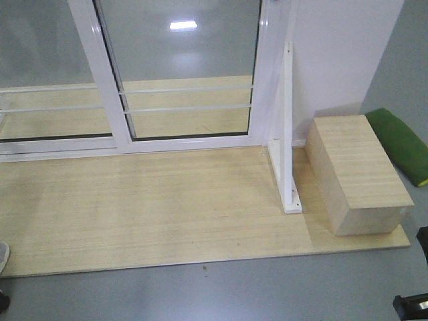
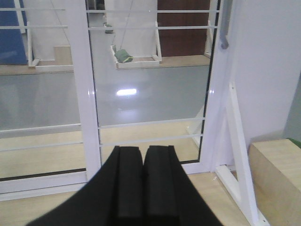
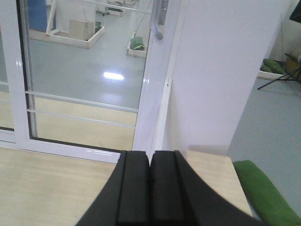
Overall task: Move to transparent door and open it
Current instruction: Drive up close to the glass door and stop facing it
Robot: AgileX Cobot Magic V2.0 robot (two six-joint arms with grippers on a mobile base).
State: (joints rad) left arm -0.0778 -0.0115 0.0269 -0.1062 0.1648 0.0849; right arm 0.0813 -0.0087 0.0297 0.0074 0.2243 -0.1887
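Pincer status: the left pincer [image 2: 143, 157] and right pincer [image 3: 150, 160] are both sitting fully closed, pads pressed together, gripping nothing and touching nothing. Both are pointing toward the transparent door [image 1: 184, 100], which is standing at the back of the wooden platform [image 1: 134, 214], apparently shut, with its right stile lying against the white wall frame and well apart from either arm. Its curved silver handle [image 2: 224, 28] is showing high on that right stile in both wrist views, with only the lower end in frame. Judgement: a glass panel in a framed track is likely handling as heavy and stiff, sliding sideways only. The glossy frame and glass are offering slippery, fragile surfaces, so the handle is looking like the one sound hold. The right arm is appearing to sit nearer it. A slanted white brace [image 1: 289, 127] and a wooden box [image 1: 361, 170] are crowding the approach on the right.
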